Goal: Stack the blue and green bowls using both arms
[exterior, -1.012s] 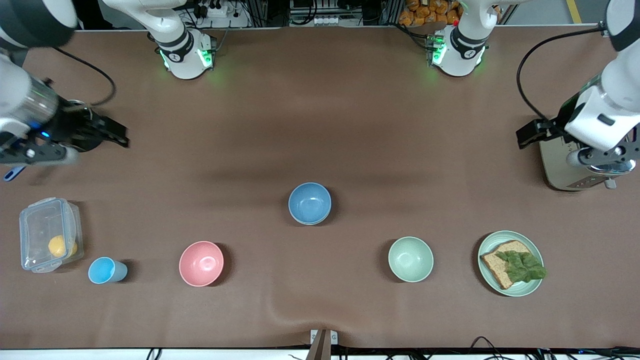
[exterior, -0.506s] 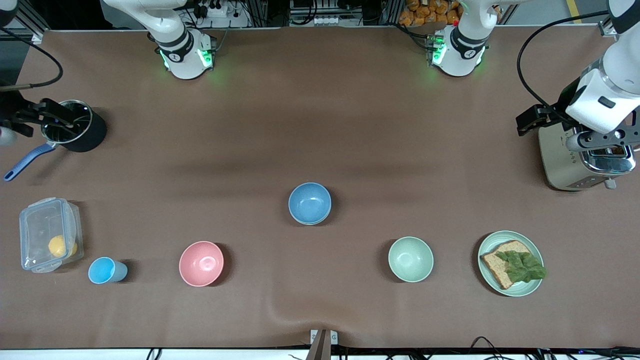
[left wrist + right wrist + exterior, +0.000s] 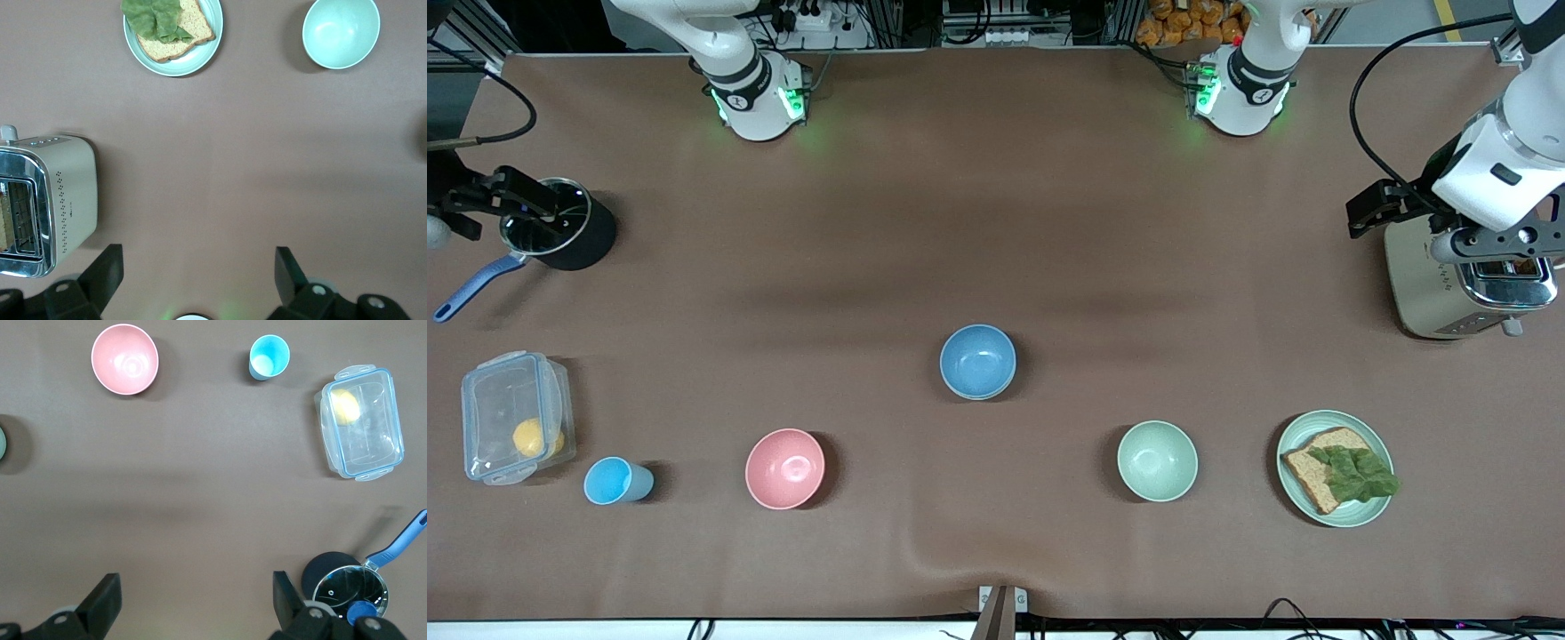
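Both grippers stood with jaws wide and nothing between them: the left gripper hung over the toaster at its end of the table, the right gripper over the pot at the other end. Well away from either, the blue bowl sat mid-table and the green bowl apart from it, nearer the camera, unstacked. Stacking called for one bowl gripped by its rim and lowered into the other.

Brown cloth-covered table below my grippers, bearing round blue bowl, pale green bowl, pink bowl, cream metal toaster
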### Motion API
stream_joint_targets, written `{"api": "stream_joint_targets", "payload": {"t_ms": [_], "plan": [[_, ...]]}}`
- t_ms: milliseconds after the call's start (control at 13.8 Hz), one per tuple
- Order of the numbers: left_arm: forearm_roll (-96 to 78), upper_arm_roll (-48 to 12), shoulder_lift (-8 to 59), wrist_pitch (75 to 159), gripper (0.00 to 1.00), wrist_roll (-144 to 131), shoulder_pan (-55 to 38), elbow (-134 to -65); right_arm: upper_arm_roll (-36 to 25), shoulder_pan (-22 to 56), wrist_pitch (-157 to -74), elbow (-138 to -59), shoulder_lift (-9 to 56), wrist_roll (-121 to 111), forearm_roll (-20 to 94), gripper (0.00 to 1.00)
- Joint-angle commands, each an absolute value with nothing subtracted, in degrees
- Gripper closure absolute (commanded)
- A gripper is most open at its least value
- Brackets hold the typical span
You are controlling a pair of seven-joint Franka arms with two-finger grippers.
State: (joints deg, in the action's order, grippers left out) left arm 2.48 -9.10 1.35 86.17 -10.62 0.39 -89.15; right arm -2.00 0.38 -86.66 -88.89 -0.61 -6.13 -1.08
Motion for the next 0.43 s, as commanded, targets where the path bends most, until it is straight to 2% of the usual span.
{"api": "stream_joint_targets", "payload": {"t_ms": [0, 361], "plan": [[1.1, -9.0, 0.4, 86.5, 0.00, -9.6, 0.8, -89.0, -1.8, -0.6, -86.2, -88.8, -1.5, -6.6, -1.9, 0.00], [1.2, -9.0, 0.2, 86.5, 0.00, -9.4, 0.9, -88.3, -2.0, -0.8, -86.1, -88.8, -1.6, -6.6, -1.9, 0.00]]}}
